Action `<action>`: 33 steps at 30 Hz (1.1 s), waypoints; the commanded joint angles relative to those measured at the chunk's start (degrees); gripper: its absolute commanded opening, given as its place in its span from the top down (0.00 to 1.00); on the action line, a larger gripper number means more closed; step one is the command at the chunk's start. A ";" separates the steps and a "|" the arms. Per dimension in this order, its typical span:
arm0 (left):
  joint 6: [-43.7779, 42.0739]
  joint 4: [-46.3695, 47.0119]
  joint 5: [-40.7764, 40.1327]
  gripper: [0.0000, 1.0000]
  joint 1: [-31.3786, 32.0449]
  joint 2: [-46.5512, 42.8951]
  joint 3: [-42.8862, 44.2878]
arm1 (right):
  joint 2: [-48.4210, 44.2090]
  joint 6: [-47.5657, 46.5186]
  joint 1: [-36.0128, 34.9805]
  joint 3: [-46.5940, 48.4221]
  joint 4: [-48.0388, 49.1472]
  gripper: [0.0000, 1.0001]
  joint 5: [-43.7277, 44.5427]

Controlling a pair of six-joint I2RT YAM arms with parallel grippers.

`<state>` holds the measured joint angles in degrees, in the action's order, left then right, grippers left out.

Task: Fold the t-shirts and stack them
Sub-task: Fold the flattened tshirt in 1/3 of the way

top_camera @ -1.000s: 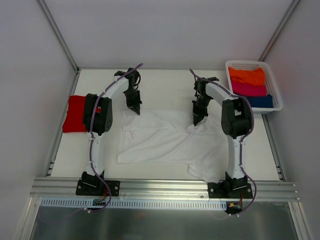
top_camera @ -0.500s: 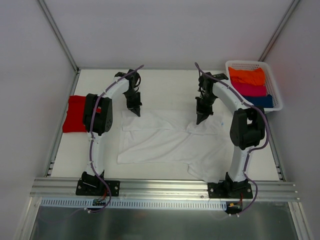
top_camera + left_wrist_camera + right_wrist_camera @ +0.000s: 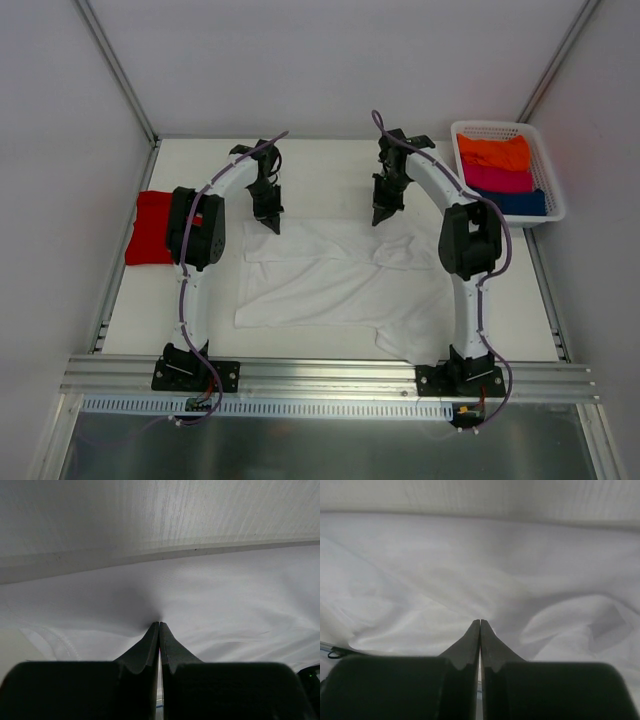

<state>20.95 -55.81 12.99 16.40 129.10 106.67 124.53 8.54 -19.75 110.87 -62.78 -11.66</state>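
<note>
The large white t-shirt (image 3: 320,285) lies spread across the middle of the table, rumpled on its right side. My left gripper (image 3: 270,224) stands at the shirt's far left edge. In the left wrist view its jaws (image 3: 159,623) are shut, with white cloth (image 3: 225,590) puckered into the tip. My right gripper (image 3: 380,218) is at the far edge, right of centre. Its jaws (image 3: 480,621) are shut too, with nothing in them, above the white cloth (image 3: 420,570). The red t-shirt (image 3: 150,230) lies folded at the table's left edge, beside the left arm.
A white basket (image 3: 490,125) at the back right holds orange, pink and blue folded clothes. An aluminium rail (image 3: 330,375) carrying both arm bases runs along the near edge. White walls close in the table at the back and sides.
My right gripper has moved to the left and toward the back, to the shirt's far edge, and the cloth on that side has shifted slightly. The left gripper has stayed put.
</note>
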 commanded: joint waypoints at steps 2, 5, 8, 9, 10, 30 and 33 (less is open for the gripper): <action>-0.74 -1.14 0.54 1.00 -0.41 0.19 1.61 | 4.66 1.92 -0.82 6.90 -0.23 0.97 -2.66; -0.65 -1.14 0.80 1.00 -0.41 0.28 2.49 | 6.69 1.75 -0.91 6.38 -1.02 0.97 -2.93; -0.47 -1.14 0.63 1.00 -0.41 0.01 3.19 | 5.11 0.35 -1.08 2.62 -1.29 0.97 -1.35; -0.38 -1.14 0.80 1.00 -0.41 0.19 3.36 | 4.59 -0.18 -1.08 1.64 -1.81 0.97 -0.30; -0.30 -1.14 0.89 1.00 -0.41 0.19 3.54 | 4.06 -1.14 -1.00 0.59 -2.16 0.97 0.06; -0.47 -1.05 2.65 1.00 -0.41 0.10 2.66 | -14.66 -1.15 -1.00 -19.98 -3.75 0.98 4.80; -0.47 -1.14 2.83 1.00 -0.41 0.28 2.66 | -15.90 -1.59 -1.08 -23.23 -3.66 0.98 4.98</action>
<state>20.97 -55.81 14.59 16.40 129.14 108.62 111.20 6.87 -20.56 90.13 -63.46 -7.86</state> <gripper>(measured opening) 0.004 0.026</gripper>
